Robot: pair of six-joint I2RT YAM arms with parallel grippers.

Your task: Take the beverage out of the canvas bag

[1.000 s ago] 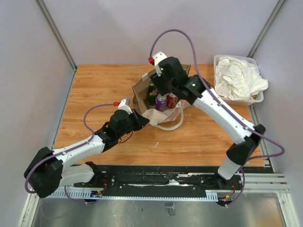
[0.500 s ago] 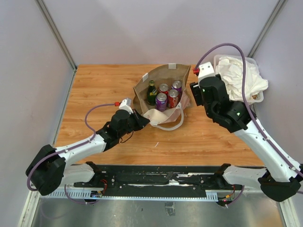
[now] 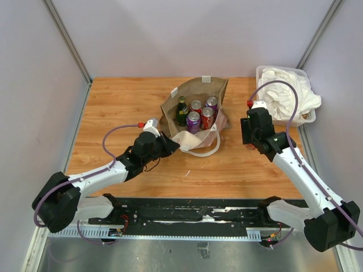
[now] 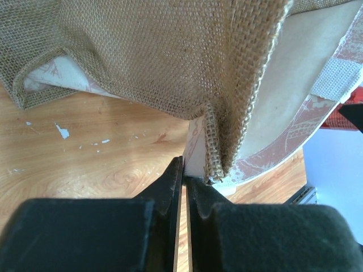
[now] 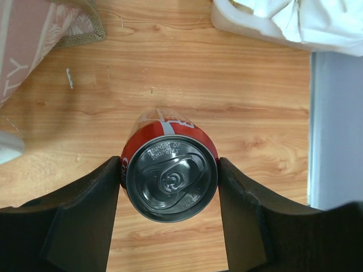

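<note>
The canvas bag (image 3: 195,93) stands open at the table's middle, with its white handle loop on the wood in front. Inside it stand a green bottle (image 3: 181,109), two purple cans (image 3: 193,120) and two more cans (image 3: 207,117). My left gripper (image 3: 170,144) is shut on the bag's near left edge; the left wrist view shows the fingers (image 4: 170,181) pinching the pale panel edge under the burlap (image 4: 159,56). My right gripper (image 3: 249,139) is to the right of the bag, above the table. In the right wrist view it (image 5: 169,164) is shut on a red can (image 5: 170,181), held upright.
A clear plastic bin of white cloths (image 3: 283,96) stands at the back right corner, close behind my right gripper; it also shows in the right wrist view (image 5: 272,22). The bag's pale printed panel (image 5: 34,39) is at that view's upper left. Grey walls surround the table.
My right gripper has left the bag's opening with the red can and moved right and nearer, to beside the bin. The left gripper and the bag have stayed put.
</note>
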